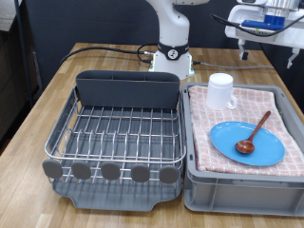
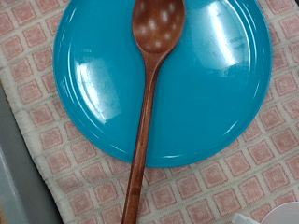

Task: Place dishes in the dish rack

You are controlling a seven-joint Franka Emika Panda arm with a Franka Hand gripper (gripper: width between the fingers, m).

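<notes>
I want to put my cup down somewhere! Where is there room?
The silver wire dish rack has nothing standing on its grid, from the tall grey back compartment to its front edge. The grey crate with pink checked cloth is crowded: white mug, round light-blue plate and brown wooden spoon lying on the plate.

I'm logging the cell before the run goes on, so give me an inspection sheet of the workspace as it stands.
Surface: wooden table, bare wood around the rack.
Dish rack: nothing seen on its wires.
Plate: flat on the pink checked cloth in the grey crate.
Wooden spoon: bowl on the plate, handle running off its rim onto the cloth.
Mug: upright on the cloth, beyond the plate.
Clutter: nothing seen.
Gripper: open, at the exterior view's top right; the wrist camera looks straight down on spoon and plate.
Cables: black cable on the table beside the robot base.
</notes>
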